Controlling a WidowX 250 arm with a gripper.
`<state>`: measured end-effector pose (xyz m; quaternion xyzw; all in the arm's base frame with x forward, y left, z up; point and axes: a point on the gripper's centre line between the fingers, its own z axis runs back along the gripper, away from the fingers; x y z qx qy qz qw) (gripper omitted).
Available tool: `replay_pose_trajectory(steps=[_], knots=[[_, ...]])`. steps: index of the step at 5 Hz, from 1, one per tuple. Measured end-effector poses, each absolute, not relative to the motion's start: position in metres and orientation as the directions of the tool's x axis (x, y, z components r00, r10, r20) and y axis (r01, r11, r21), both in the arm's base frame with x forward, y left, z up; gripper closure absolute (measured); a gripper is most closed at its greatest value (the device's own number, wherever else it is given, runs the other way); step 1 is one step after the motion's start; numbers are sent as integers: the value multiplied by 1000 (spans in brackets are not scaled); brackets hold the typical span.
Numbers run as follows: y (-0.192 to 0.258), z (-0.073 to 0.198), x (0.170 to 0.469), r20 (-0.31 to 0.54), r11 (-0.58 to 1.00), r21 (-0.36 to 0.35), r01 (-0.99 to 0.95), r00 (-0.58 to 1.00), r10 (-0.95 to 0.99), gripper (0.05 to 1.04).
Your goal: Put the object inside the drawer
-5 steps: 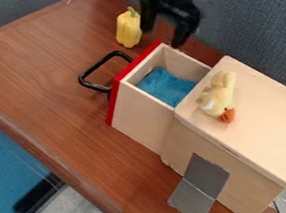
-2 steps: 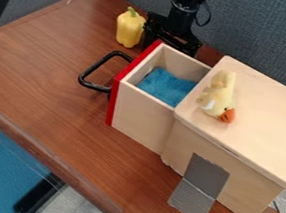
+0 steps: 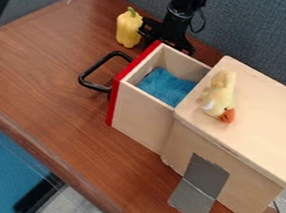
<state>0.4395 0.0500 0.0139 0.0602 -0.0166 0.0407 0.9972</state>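
Left of your open drawer [image 3: 143,117]: black handle [image 3: 97,65]. Beyond its far left corner: upright yellow pepper [image 3: 128,28]. Far wall screens your hand [image 3: 168,36]; apart or together, you cannot tell. Inside: blue cloth [image 3: 165,86]. Right: plush duck [image 3: 220,96].

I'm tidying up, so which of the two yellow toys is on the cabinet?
The plush with the orange beak; the other, the pepper, is on the table.

The black gripper [image 3: 166,37] hangs at the far side of the open drawer [image 3: 143,114], near an upright yellow pepper [image 3: 128,29] on the wooden table [image 3: 50,69]. A blue cloth [image 3: 165,87] lies in the drawer — its red front [image 3: 113,101] bears a black handle [image 3: 96,68] — and a plush duck [image 3: 219,94] lies on the box's lid [image 3: 268,122].
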Motion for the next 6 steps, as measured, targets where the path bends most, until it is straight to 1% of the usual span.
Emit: replay_pose_trajectory(steps=[1, 2, 3, 4, 5, 6], knots=[[50, 34, 442, 72, 992, 108, -71, 995, 63, 617], [61, 93, 441, 205, 989, 91, -112, 974, 92, 618], [50, 130, 425, 278, 995, 32, -96, 957, 83, 618], [19, 144, 406, 303, 1000, 20, -17, 953, 11, 618], [-6, 146, 381, 293, 999, 14, 31, 955, -34, 618], [-21, 133, 364, 242, 998, 16, 56, 969, -58, 618]])
